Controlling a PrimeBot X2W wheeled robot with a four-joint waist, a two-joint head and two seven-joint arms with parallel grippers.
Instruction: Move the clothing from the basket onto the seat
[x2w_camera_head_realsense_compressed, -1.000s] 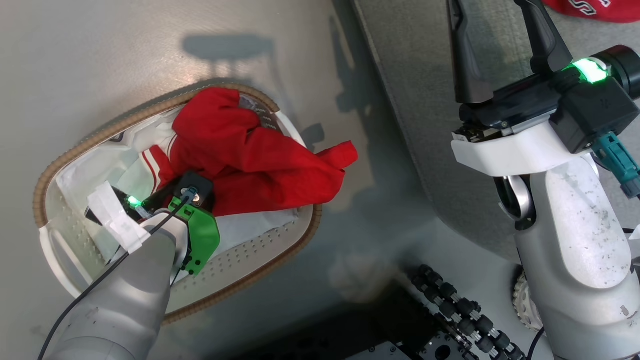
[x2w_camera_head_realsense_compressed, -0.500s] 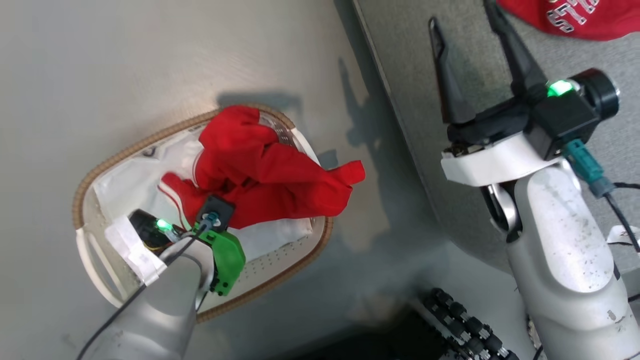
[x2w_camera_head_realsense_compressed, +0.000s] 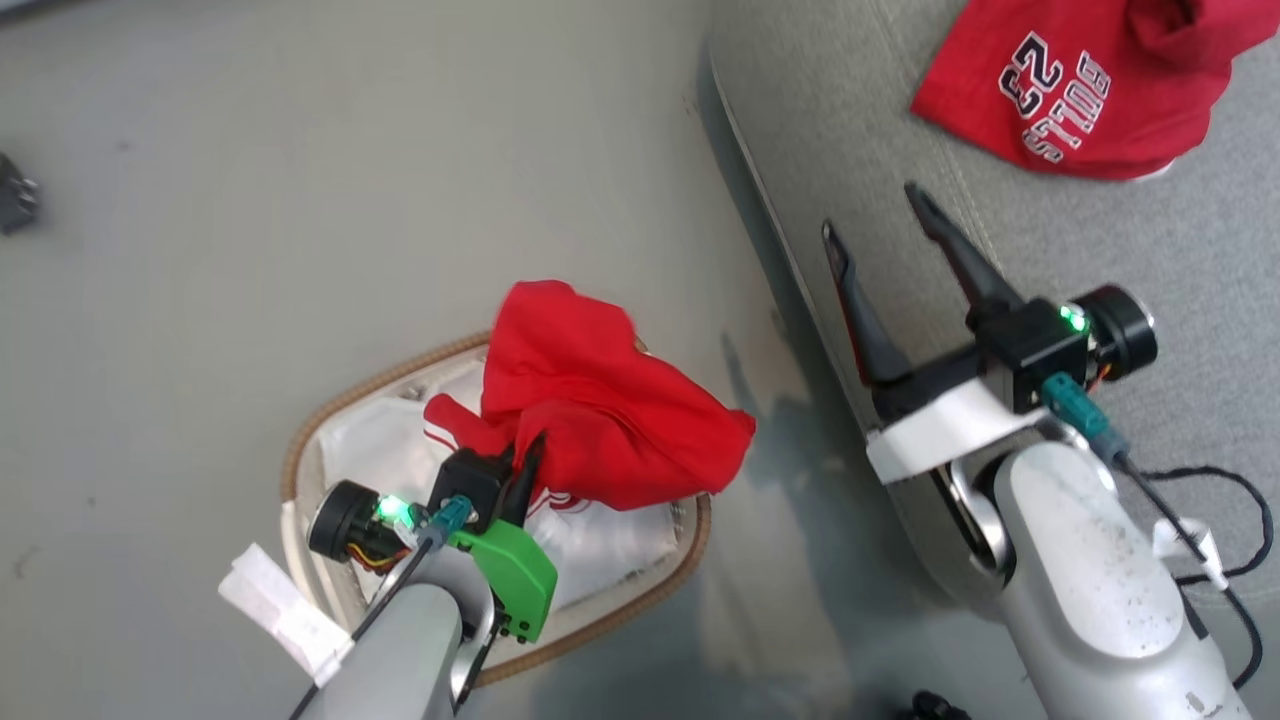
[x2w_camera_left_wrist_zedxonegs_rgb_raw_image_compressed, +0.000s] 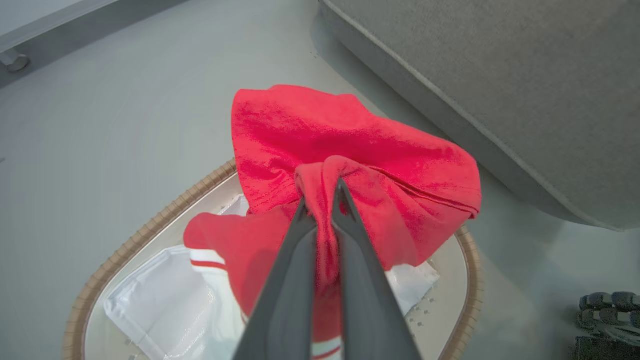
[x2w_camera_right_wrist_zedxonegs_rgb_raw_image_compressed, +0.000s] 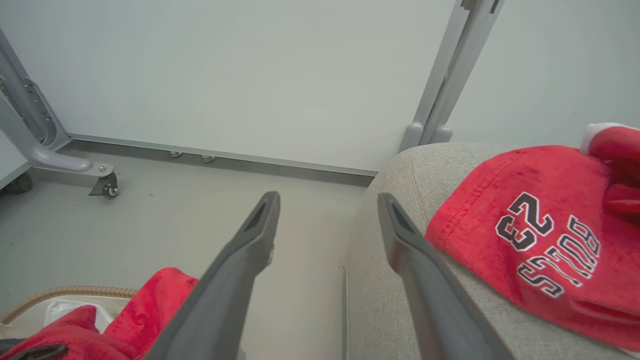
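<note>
Now we are pinching a bunched fold of the red garment (x2w_camera_left_wrist_zedxonegs_rgb_raw_image_compressed: 360, 145) with our left gripper (x2w_camera_left_wrist_zedxonegs_rgb_raw_image_compressed: 320, 200), whose two dark fingers are pressing together on the cloth. Beyond the fingertips the rest of that garment is spreading out and drooping over the far rim of the basket (x2w_camera_left_wrist_zedxonegs_rgb_raw_image_compressed: 150, 227). Its white band with thin red stripes is hanging just below the fingers, over the white liner (x2w_camera_left_wrist_zedxonegs_rgb_raw_image_compressed: 165, 300). The basket is sitting on the floor (x2w_camera_head_realsense_compressed: 300, 200) directly under this gripper. Our right gripper (x2w_camera_head_realsense_compressed: 870, 210) is hovering with its fingers spread wide and nothing between them, over the near edge of the seat (x2w_camera_head_realsense_compressed: 850, 120). The lettered red garment (x2w_camera_head_realsense_compressed: 1060, 90) is lying on that seat, beyond the right fingertips and apart from them.
</note>
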